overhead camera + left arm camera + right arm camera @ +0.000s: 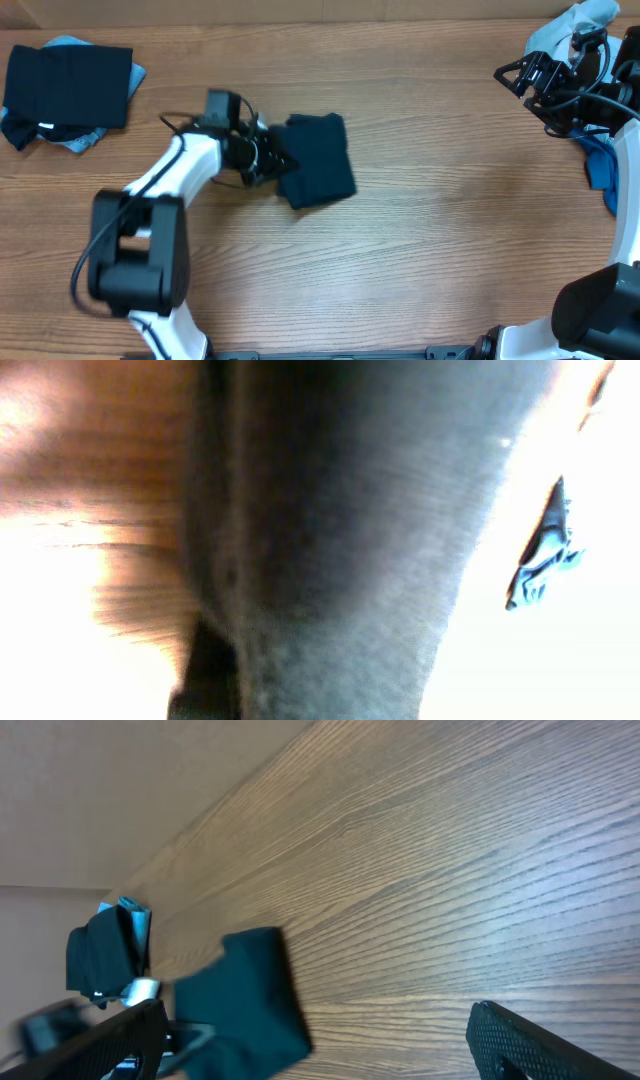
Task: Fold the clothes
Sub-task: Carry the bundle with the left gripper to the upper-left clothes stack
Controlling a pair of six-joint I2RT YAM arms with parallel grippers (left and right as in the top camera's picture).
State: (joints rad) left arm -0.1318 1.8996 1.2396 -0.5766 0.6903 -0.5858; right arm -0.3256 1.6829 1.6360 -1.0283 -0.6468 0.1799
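The overhead camera is looking straight down from high above, taking in the whole bench [420, 250] with the folded dark shirt [318, 160] near its middle. The left wrist camera is sitting almost against that shirt, with cloth filling its blurred view. The right wrist camera is looking from well away, low across the bench toward the shirt, with the stack of clothes [100, 955] beyond it. All three views are sharing the shirt.

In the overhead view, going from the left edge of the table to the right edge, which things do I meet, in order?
pile of folded dark clothes → left gripper → folded dark garment → right gripper → blue cloth
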